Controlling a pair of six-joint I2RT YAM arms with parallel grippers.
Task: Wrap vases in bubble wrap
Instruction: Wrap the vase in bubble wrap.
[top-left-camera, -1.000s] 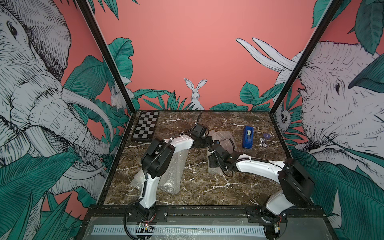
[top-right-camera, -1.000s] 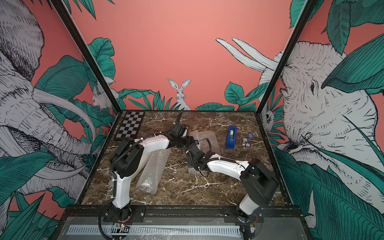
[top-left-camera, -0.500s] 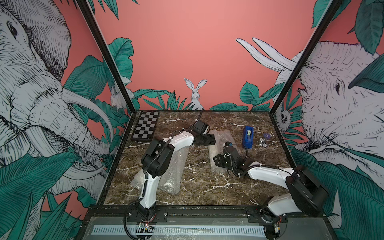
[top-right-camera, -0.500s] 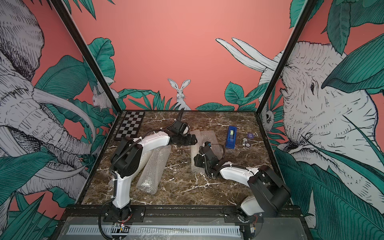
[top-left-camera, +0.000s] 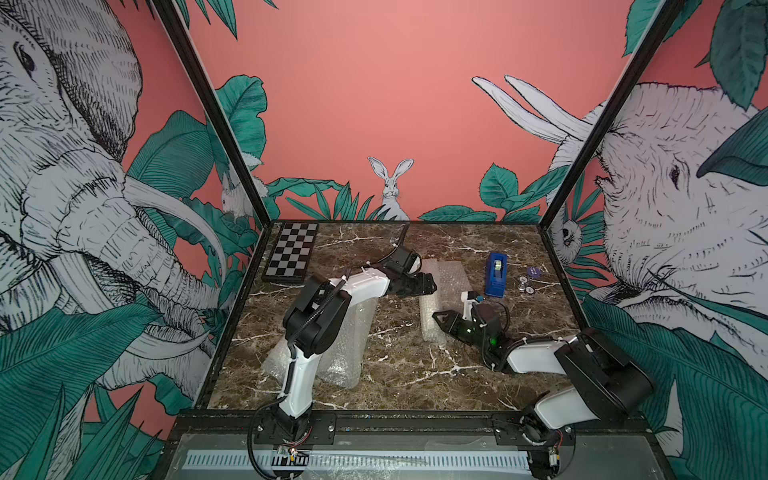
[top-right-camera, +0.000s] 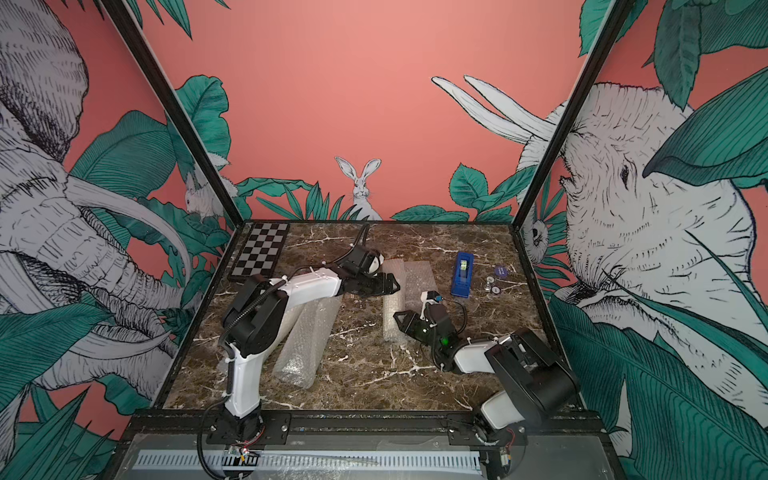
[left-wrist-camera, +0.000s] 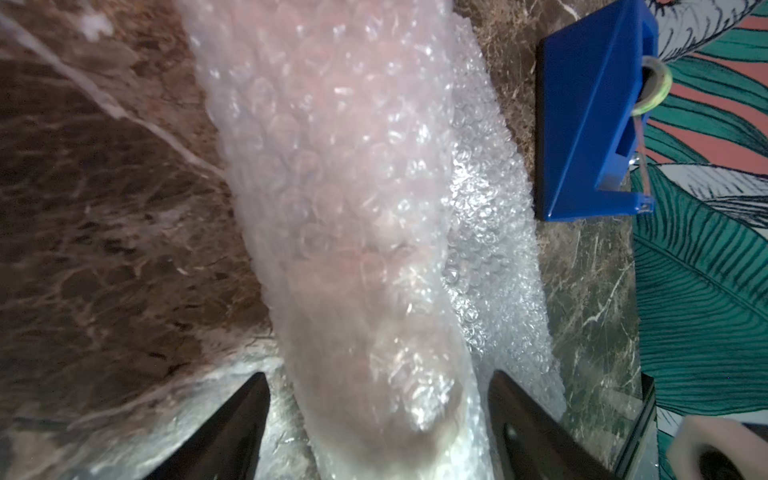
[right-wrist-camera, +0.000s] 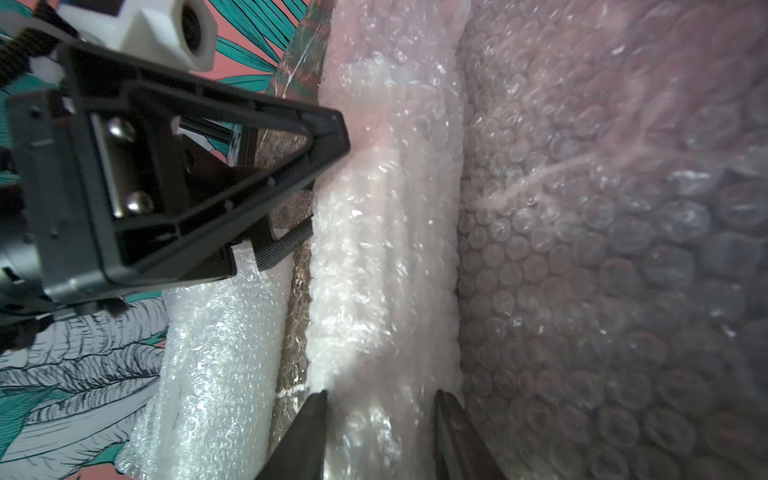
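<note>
- Marble table (top-left-camera: 395, 374): wrapped bundles (top-left-camera: 353, 336) lie beneath the left arm.
- Bubble wrap sheet (top-left-camera: 451, 276), mid-table, is half rolled around a vase (left-wrist-camera: 332, 166), so rolling looks like the step in hand.
- Left gripper (left-wrist-camera: 378, 415) straddles the roll's far end, jaws apart and clear of it.
- Right gripper (right-wrist-camera: 380, 419) pinches the near end.
- Next: both ends need turning together toward the blue tape dispenser (top-left-camera: 496, 276).

One chequered board (top-left-camera: 291, 253), one blue tape dispenser (top-left-camera: 496, 276), three small round pieces (top-left-camera: 534, 272) and at least two bubble-wrap rolls (top-left-camera: 432, 320) (top-left-camera: 349, 345) lie on the tabletop (top-left-camera: 399, 365).
</note>
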